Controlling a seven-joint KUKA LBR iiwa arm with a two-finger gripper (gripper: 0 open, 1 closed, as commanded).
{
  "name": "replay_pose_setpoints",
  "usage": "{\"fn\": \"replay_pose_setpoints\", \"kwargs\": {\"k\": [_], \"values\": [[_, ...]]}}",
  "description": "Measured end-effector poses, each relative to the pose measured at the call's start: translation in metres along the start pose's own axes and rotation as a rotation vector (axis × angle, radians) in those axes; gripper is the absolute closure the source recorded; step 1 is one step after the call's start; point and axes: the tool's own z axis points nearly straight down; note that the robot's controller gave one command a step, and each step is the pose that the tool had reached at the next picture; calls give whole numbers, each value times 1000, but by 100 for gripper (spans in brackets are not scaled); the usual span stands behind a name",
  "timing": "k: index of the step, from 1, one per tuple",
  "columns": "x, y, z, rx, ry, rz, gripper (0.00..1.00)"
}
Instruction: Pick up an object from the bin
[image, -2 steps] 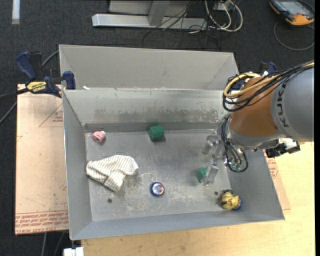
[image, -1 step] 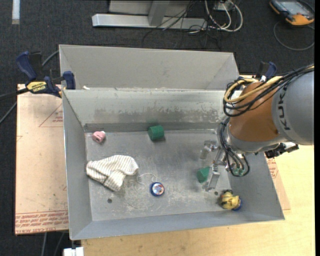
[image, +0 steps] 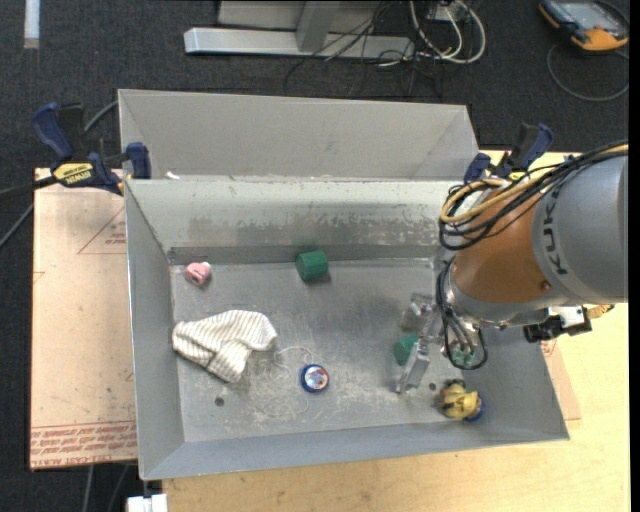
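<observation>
Closing on the green bit (image: 405, 350): this looks like the step in hand. The bit lies on the bin (image: 150, 330) floor, right of centre, between the claw's fingers.
Claw (image: 412, 347): open, with one finger (image: 417, 312) on the bit's far side and the other on its near side. Neither can be seen pressing on it.
Doing it well: keep the bit centred between the tips and the tips low on the floor. Close evenly so the small piece does not slip out sideways, then lift straight up.
Risk: the yellow toy (image: 460, 402) lies near the nearer finger, and a sideways drift could nudge it.
Arm: it reaches in over the bin's right wall. The orange wrist with looped cables sits above the claw, which points down toward the floor.
Farther off: the disc (image: 315, 378), cloth (image: 225, 342), green cube (image: 313, 265) and pink bit (image: 199, 272) lie well apart to the left, likely no hindrance.
</observation>
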Motion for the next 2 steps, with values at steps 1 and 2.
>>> {"fn": "replay_pose_setpoints", "kwargs": {"k": [1, 2], "values": [[-1, 4, -1, 1, 4, -179, 100], [-1, 4, -1, 1, 4, -179, 100]]}}
